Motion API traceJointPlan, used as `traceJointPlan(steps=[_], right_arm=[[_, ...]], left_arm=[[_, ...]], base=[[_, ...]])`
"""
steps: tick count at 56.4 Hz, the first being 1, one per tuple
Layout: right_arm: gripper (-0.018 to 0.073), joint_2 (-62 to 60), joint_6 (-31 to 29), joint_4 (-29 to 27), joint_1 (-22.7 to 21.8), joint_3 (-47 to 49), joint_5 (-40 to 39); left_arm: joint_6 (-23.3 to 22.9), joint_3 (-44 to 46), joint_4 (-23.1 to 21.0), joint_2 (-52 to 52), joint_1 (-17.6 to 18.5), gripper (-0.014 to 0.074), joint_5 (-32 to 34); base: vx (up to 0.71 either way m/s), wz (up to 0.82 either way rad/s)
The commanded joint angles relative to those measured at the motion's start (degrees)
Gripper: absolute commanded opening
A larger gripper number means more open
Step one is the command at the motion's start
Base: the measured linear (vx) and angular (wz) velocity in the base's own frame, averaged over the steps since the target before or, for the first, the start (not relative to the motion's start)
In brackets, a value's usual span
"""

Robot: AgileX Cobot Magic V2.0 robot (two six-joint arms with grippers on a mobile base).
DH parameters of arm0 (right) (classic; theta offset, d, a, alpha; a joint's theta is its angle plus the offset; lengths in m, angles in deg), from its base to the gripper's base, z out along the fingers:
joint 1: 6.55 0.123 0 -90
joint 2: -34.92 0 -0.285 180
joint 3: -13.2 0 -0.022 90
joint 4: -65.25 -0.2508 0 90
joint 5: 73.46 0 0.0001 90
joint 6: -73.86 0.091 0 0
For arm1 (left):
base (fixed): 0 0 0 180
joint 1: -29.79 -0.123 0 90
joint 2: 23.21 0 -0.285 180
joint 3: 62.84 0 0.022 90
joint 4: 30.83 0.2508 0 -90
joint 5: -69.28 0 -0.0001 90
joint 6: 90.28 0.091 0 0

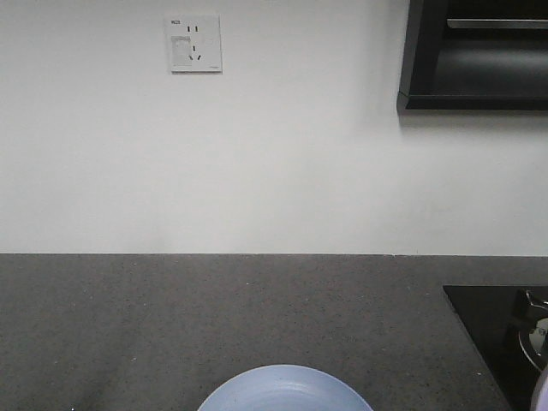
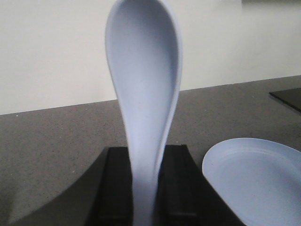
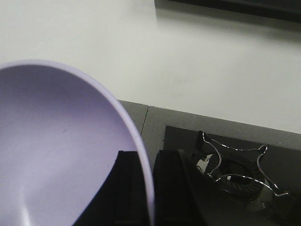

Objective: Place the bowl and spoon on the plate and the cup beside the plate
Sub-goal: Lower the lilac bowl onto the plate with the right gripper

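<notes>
Left wrist: spoon point(image 2: 143, 84) upright between left gripper point(image 2: 146, 157) jaws.

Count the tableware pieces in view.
3: pale blue round plate on the dark countertop; pale blue soup spoon in the left hand; glossy lavender bowl in the right hand. Others may be hidden.

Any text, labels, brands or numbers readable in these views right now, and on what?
On the wall socket: a tiny dark mark at its top left corner, too small and blurred to read.
On the spoon, bowl and plate: no printing visible.
Nothing else legible in any view.
</notes>
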Motion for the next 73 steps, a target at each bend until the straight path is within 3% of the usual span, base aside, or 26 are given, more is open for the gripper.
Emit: traceJointPlan(steps=[1, 40, 48, 55, 66, 73], right_arm=[[-0.0008, 0.7, -0.5, 1.0, 0.1, 1.5, -4.9], [-0.0008, 0.8, -0.4, -0.2, 0.1, 1.5, -6.9], [-0.0008, 4.3, -0.1, -0.5, 0.6, 2.2, -3.0], [-0.0008, 11.6, 0.0, -1.5, 4.1, 4.8, 2.2], [-0.0008, 29.5, -0.5, -2.2, 16.2, 11.4, 5.6], [-0.0008, 40.9, -0.5, -2.3, 21.4, 17.0, 5.8]], left_arm=[[-0.1, 1.4, -1.4, 0.5, 0.4, 0.0, 4.1], [-0.1, 1.4, -1.4, 0.5, 0.4, 0.0003, 4.2], [-0.1, 1.4, -1.4, 0.5, 0.4, 0.0003, 4.4], [-0.1, 1.4, -1.4, 0.5, 0.4, 0.0003, 4.1], [-0.1, 1.4, -1.4, 0.5, 0.4, 0.0003, 3.7], [-0.1, 1.4, -1.4, 0.5, 0.4, 0.0003, 2.7]], base=[[0.0, 0.0], [0.0, 0.0], [0.0, 0.0], [0.0, 0.0], [0.0, 0.0], [0.0, 0.0]])
